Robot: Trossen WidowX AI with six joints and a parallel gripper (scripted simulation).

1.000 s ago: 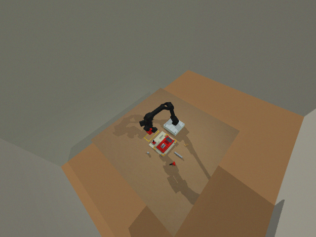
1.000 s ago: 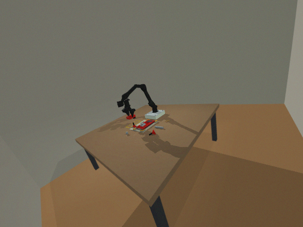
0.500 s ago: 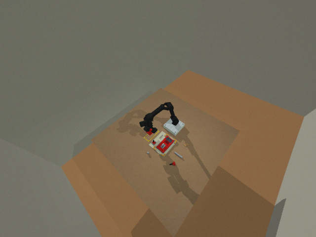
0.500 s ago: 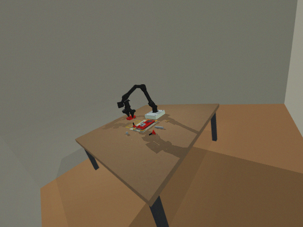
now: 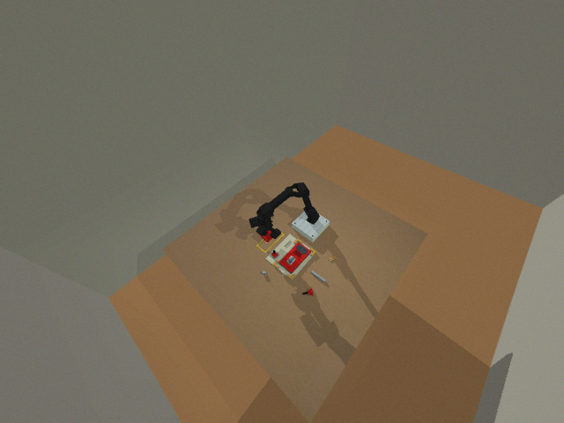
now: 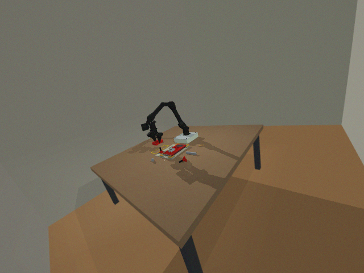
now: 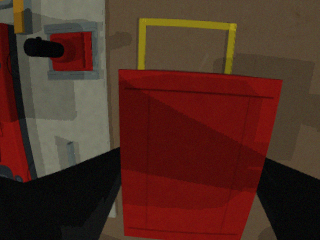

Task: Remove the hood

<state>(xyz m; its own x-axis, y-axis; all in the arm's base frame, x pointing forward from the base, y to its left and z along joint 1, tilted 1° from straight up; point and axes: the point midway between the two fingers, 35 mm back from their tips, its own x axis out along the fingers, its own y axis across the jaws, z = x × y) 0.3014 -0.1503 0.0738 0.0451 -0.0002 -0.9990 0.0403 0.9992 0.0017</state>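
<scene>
My gripper [image 5: 268,234] [image 6: 157,141] [image 7: 188,159] is shut on the red hood [image 5: 266,236] [image 6: 157,143] [image 7: 195,145], with one black finger at each long side. The hood is a flat red panel and appears to be a little above the table; its exact height is hard to tell. The marked area is a yellow outline [image 5: 265,251] [image 7: 187,22]. Its far end shows beyond the hood in the wrist view, and the hood hides the rest there. The red toy car [image 5: 296,256] [image 6: 176,150] [image 7: 7,105] sits beside the marked area, away from the hood.
A pale board [image 5: 270,258] [image 7: 92,115] lies under the car. On it stands a red piece with a black stick [image 5: 274,254] [image 7: 75,51]. A grey bar [image 5: 318,276] [image 6: 191,153], a red-and-black piece [image 5: 310,292] [image 6: 184,159] and a small grey piece [image 5: 263,272] [image 6: 152,160] lie around it.
</scene>
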